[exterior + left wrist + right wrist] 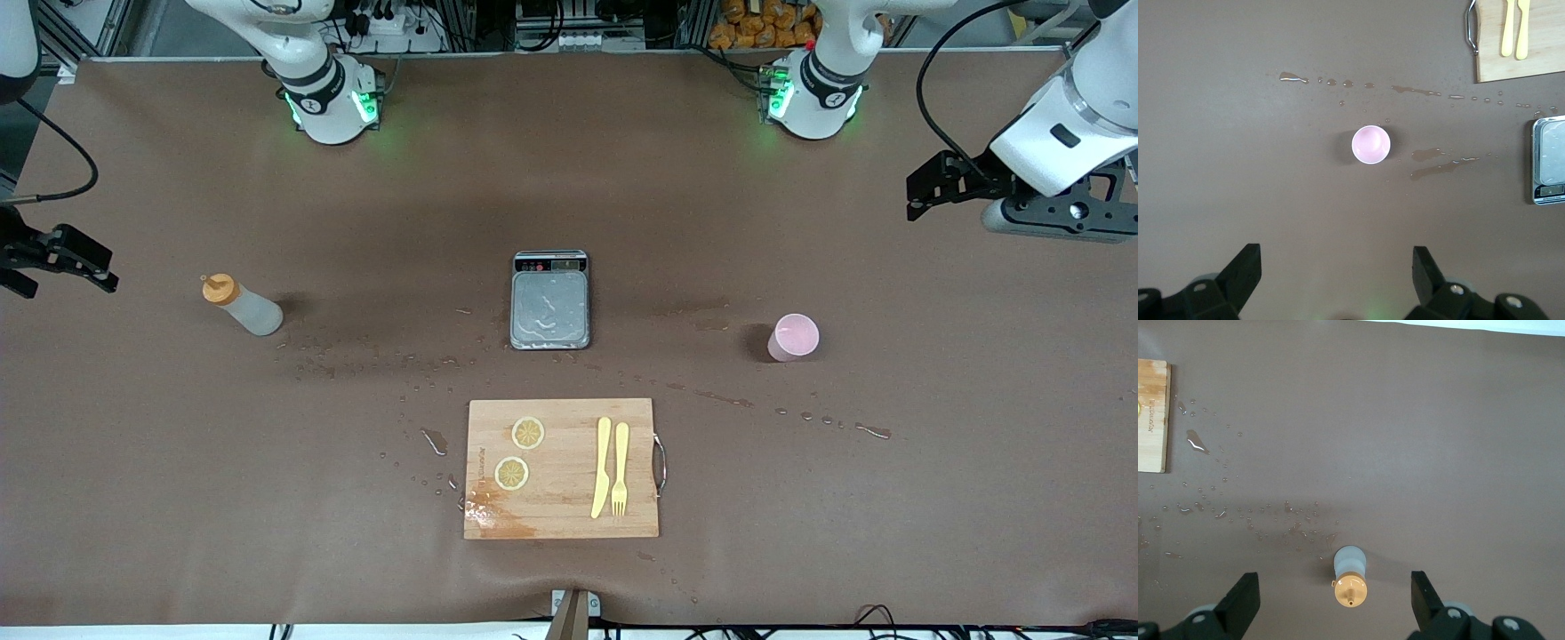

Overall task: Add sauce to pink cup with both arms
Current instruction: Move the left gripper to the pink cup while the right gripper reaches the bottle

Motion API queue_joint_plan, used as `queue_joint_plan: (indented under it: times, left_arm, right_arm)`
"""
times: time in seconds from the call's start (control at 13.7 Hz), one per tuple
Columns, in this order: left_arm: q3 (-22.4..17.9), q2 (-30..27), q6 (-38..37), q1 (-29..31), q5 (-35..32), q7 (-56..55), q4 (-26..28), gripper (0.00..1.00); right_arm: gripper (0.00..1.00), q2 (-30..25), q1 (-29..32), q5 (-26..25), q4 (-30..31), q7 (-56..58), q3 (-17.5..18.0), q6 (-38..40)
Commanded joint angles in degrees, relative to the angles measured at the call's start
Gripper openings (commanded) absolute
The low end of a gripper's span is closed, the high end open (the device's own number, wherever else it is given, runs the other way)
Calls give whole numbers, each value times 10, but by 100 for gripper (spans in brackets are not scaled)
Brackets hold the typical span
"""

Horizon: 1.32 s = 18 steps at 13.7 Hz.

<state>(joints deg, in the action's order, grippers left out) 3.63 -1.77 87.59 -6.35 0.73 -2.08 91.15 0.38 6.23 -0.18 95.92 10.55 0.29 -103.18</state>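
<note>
My left gripper hangs with its fingers spread wide over bare table at the left arm's end, holding nothing; the pink cup stands upright, mouth up, well apart from it. My right gripper is likewise spread and empty above the right arm's end. The sauce stands on the table there, seemingly upright, orange nozzle up, clear of the fingers.
</note>
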Motion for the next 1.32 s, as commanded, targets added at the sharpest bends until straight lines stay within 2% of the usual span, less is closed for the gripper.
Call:
queue_joint_plan:
  times: [0.0,0.73,1.02,1.17,1.24]
  left_arm:
    - [4,-1,-17,5,-13,-3,-11,100]
    - [16,33,-19,-3,-15,-38,-9,100]
    - [16,69,-14,2,-15,-1,29,100]
    - [16,91,33,4,-15,6,59,100]
    - [16,99,56,3,-15,5,78,100]
  right_arm:
    - [100,-5,9,0,3,-6,8,3]
    - [100,-3,18,3,6,-9,8,28]
    - [100,-1,31,30,7,-71,8,55]
    - [100,2,47,46,7,-90,8,75]
    - [100,13,75,78,6,-94,8,92]
